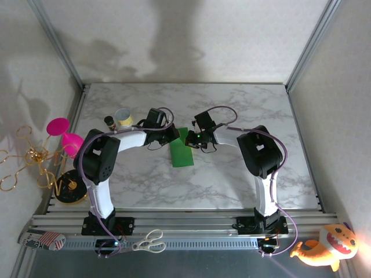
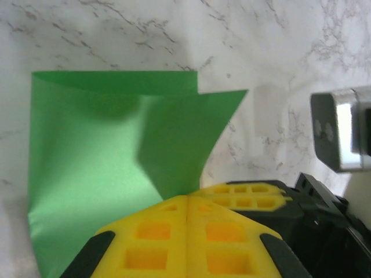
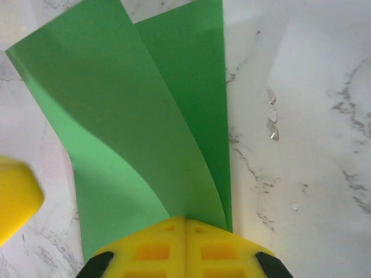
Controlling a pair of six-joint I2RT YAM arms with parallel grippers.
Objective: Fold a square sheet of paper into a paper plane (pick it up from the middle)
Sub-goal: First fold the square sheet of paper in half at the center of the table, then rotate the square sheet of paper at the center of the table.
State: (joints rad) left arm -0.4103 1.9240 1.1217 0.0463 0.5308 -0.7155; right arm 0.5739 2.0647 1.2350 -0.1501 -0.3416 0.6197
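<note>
In the middle of the white marble table (image 1: pixel 232 110) lies a thin bright green sheet of paper (image 1: pixel 182 154). It is bent over on itself, so one green layer sits on top of the other. The left gripper (image 1: pixel 173 137) has yellow fingers (image 2: pixel 151 237) with little square holes, and they are squeezed tight together. The edge of the paper runs in under their tips, so they are pinching it. The right gripper (image 1: pixel 193 139) comes in from the other side and is squeezed tight too. Both green layers go right in between its yellow fingers (image 3: pixel 220 252). The two grippers sit close together at the far end of the paper, and the near end rests on the table. The top layer curves up a bit and is not pressed flat. Over on the left of the table stand a small yellow and white cup (image 1: pixel 123 119) and a little dark bottle (image 1: pixel 109 121), well apart from the paper. White scissors (image 1: pixel 149 242) lie on the metal rail near the left arm's base
</note>
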